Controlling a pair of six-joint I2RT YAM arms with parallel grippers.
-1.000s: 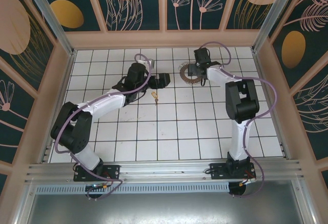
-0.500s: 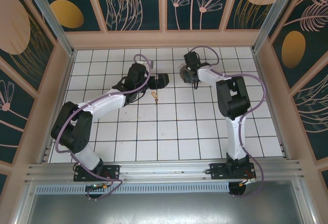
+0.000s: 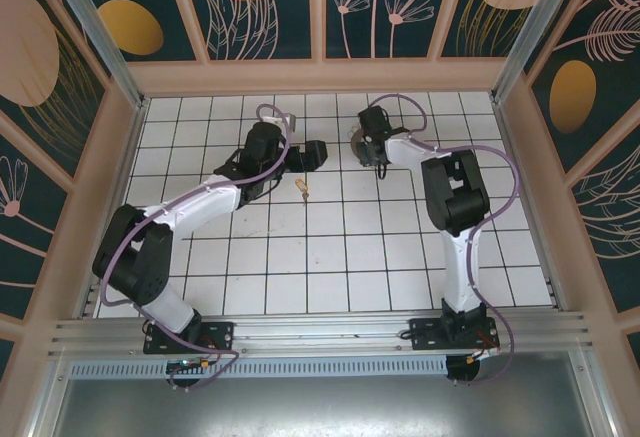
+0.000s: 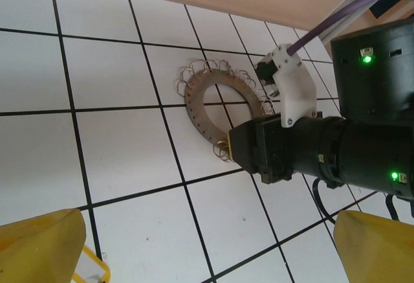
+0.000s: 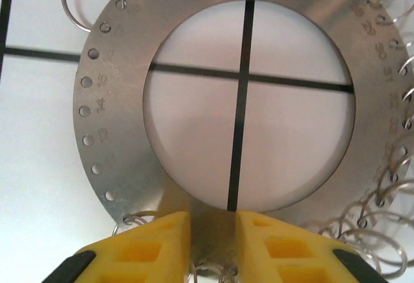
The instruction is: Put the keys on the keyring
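On white tiled floor [image 3: 330, 257], floral walls [image 3: 260, 7] around, right gripper [image 5: 213, 237] nipping keyring [image 5: 110, 134], left gripper [image 4: 207, 247] spread wide

Floor [image 3: 330, 257]: white square tiles with dark grout lines, seen from the top external view. Walls on three sides are dark teal panels [image 3: 265, 27] with peach and orange leaf, flower and round motifs, split by pale peach wooden slats [image 3: 318, 7]. A peach ledge [image 3: 320, 75] runs along the far floor edge. Silver metal posts [image 3: 95, 17] slant at both back corners. At the near edge sits an aluminium rail [image 3: 320, 332], with a grey metal sheet [image 3: 320, 407] below it. Light is even and soft, with no hard shadows.
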